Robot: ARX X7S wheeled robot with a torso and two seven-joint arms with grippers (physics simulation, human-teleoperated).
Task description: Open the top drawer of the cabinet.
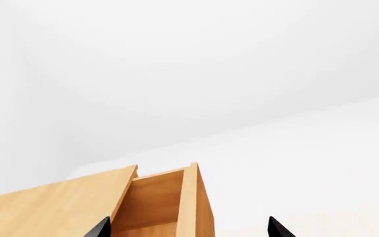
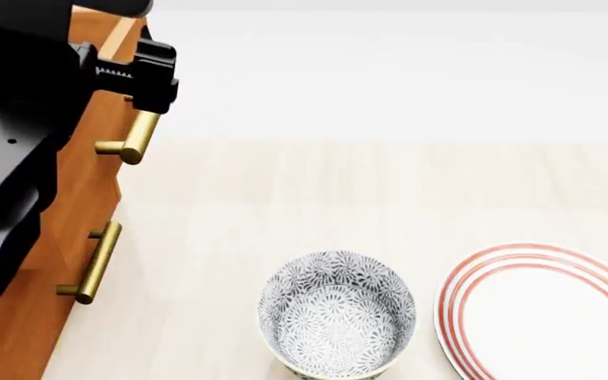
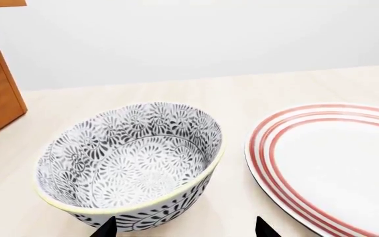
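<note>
Top drawer [image 2: 104,47] at cabinet [image 2: 66,237] head, partly out; rigid wood, slides straight. Best held by brass handle [image 2: 135,134], left claw [image 2: 146,79] there, grip unclear. Right claw [image 3: 186,231] released near bowl [image 3: 130,163].

Bright even light, soft shadows, sharp
</note>
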